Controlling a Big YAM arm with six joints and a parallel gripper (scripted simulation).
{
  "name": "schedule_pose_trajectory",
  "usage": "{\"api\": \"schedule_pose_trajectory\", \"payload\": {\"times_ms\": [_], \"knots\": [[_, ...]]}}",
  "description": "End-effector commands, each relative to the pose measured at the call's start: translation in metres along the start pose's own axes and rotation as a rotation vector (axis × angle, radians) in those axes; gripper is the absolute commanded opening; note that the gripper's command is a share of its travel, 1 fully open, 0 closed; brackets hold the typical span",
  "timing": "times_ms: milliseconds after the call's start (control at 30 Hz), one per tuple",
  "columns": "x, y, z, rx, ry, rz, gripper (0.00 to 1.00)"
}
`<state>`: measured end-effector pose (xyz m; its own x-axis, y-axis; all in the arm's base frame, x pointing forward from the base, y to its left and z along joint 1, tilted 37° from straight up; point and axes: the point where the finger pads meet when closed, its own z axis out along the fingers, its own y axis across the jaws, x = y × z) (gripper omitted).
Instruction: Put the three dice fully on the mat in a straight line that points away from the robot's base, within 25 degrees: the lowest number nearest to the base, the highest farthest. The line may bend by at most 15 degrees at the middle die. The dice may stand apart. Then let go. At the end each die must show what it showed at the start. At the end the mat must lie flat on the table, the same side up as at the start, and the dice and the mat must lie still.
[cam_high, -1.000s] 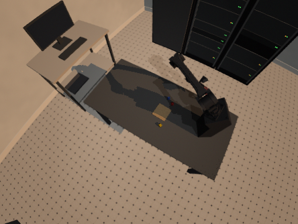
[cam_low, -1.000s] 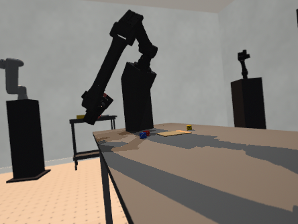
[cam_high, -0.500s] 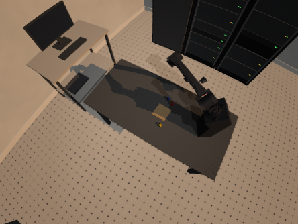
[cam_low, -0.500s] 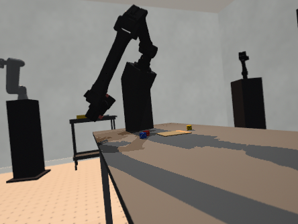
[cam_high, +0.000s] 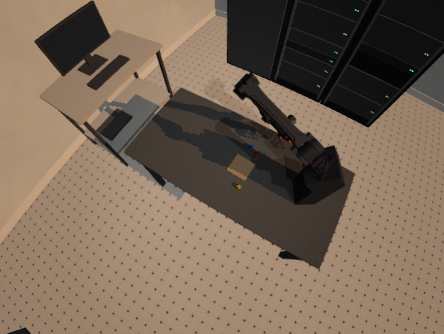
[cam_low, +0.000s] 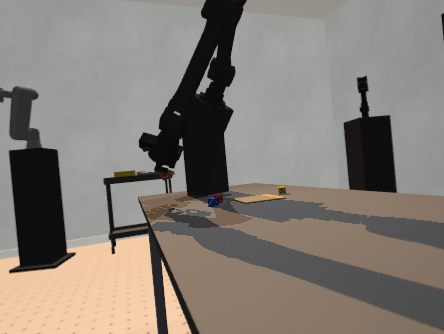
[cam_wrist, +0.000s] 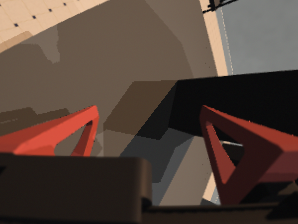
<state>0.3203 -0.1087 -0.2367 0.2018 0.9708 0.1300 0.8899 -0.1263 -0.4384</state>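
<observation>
Has the gripper (cam_high: 285, 139) (cam_low: 165, 174) (cam_wrist: 149, 111) spread wide, left of centre in the exterior view, with nothing between the red fingers. In the top view, shows the mat (cam_high: 242, 167) (cam_low: 260, 198) flat near the centre, the blue die (cam_high: 251, 146) (cam_low: 213, 201) and red die (cam_high: 257, 155) (cam_low: 219, 198) off its upper right, the yellow die (cam_high: 239, 186) (cam_low: 282, 190) off its lower edge.

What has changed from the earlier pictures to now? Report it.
The black robot arm has swung its open gripper; its red fingertips now show in the exterior view. Nothing was visibly grasped or released. The blue, red and yellow dice and the flat tan mat stayed put.
</observation>
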Motion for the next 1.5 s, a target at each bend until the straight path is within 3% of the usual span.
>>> {"api": "schedule_pose_trajectory", "payload": {"times_ms": [0,33,100,167,267,300,333,367,433,500,533,600,633,667,700,733,767,833,900,933,1033,1133,1167,1467], "knots": [[0.014,0.006,-0.012,-0.088,-0.015,-0.137,1.0],[0.022,0.011,-0.018,-0.141,-0.01,-0.182,1.0],[0.028,0.014,-0.023,-0.185,-0.007,-0.221,1.0],[0.041,0.019,-0.034,-0.267,-0.004,-0.297,1.0],[0.043,0.02,-0.036,-0.281,-0.004,-0.309,1.0],[0.057,0.024,-0.049,-0.372,-0.003,-0.395,1.0],[0.058,0.024,-0.05,-0.375,-0.003,-0.398,1.0],[0.066,0.026,-0.058,-0.427,-0.005,-0.449,1.0],[0.073,0.027,-0.064,-0.466,-0.007,-0.487,1.0],[0.086,0.028,-0.076,-0.544,-0.012,-0.566,1.0],[0.087,0.028,-0.077,-0.552,-0.013,-0.574,1.0],[0.101,0.028,-0.091,-0.631,-0.022,-0.656,1.0],[0.101,0.028,-0.091,-0.632,-0.022,-0.656,1.0],[0.111,0.027,-0.1,-0.689,-0.03,-0.716,1.0],[0.114,0.026,-0.103,-0.705,-0.032,-0.733,1.0],[0.121,0.025,-0.11,-0.745,-0.039,-0.776,1.0],[0.126,0.024,-0.115,-0.77,-0.044,-0.802,1.0],[0.126,0.024,-0.115,-0.77,-0.044,-0.802,1.0],[0.143,0.018,-0.132,-0.868,-0.065,-0.908,1.0],[0.144,0.017,-0.133,-0.875,-0.066,-0.915,1.0],[0.161,0.01,-0.149,-0.965,-0.09,-1.014,1.0],[0.165,0.007,-0.153,-0.99,-0.097,-1.041,1.0],[0.163,0.006,-0.138,-0.959,-0.083,-1.035,1.0],[0.157,0.012,-0.152,-0.979,-0.095,-1.02,1.0]]}}
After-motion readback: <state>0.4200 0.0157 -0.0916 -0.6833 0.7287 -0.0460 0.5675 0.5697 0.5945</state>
